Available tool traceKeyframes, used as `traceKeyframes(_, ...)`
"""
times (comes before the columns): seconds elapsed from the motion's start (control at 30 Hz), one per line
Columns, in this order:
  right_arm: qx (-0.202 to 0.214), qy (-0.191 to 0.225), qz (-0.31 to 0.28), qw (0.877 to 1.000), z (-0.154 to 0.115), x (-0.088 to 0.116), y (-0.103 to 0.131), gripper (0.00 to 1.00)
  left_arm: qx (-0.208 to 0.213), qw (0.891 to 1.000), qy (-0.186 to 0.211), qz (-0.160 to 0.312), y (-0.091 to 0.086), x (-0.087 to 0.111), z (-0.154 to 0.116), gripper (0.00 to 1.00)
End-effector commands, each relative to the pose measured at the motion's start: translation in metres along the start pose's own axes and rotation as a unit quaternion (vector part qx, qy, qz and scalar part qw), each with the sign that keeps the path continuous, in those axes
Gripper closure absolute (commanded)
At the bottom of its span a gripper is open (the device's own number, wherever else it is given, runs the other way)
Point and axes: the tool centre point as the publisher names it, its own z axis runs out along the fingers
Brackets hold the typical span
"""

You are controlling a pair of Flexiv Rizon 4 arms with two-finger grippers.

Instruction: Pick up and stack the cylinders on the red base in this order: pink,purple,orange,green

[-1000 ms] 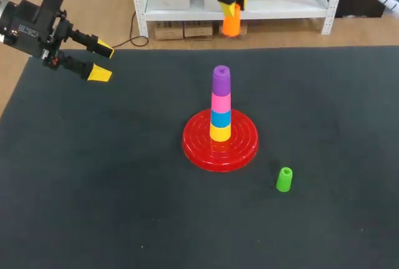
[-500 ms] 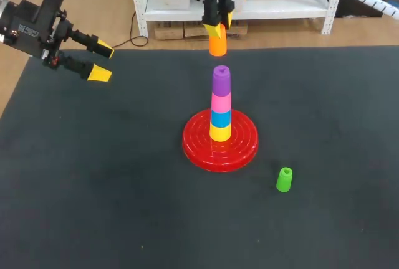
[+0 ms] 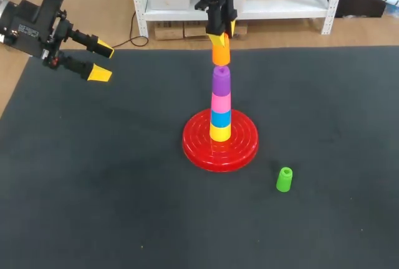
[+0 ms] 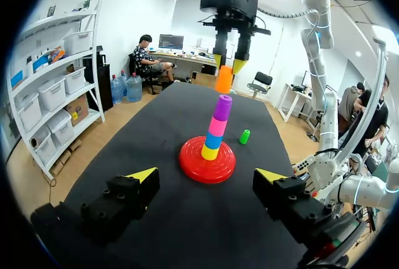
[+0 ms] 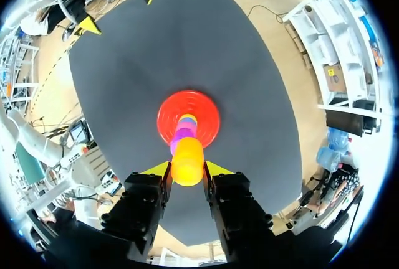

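The black matte table mat (image 3: 93,188) spreads under both our arms. Our left gripper (image 3: 102,61) hangs open and empty, well apart from everything else. Straight below our right gripper (image 5: 187,169) sits the round ridged red plastic base (image 3: 246,147), carrying a tower of yellow, blue, pink and purple plastic cylinders (image 3: 220,103). The right gripper's fingers are closed from two sides on the small orange plastic cylinder (image 3: 221,53), which hangs just over the purple top. We judge this piece light, stiff and smooth, so a modest squeeze on its upper sides should do, leaving its lower end free to seat. The small green plastic cylinder (image 3: 284,179) stands upright on the mat beside the base, far below and off to one side of the right gripper; we would take it by its sides too. We cannot tell whether orange already touches purple, and from the right wrist the orange piece hides only part of the tower.
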Motion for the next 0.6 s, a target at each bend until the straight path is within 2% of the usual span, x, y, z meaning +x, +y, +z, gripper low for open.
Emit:
traceKeyframes(0.03, 0.004, -0.021, -0.002, 1.000, 0.007, 0.009, 0.006, 1.00, -0.001, 1.000, -0.002, 0.002, 0.000, 0.002, 0.000, 0.00)
traceKeyframes(0.6, 0.002, -0.015, 0.000, 1.000, 0.021, 0.004, 0.007, 1.00, -0.001, 1.000, -0.002, 0.002, 0.000, 0.002, 0.000, 0.00)
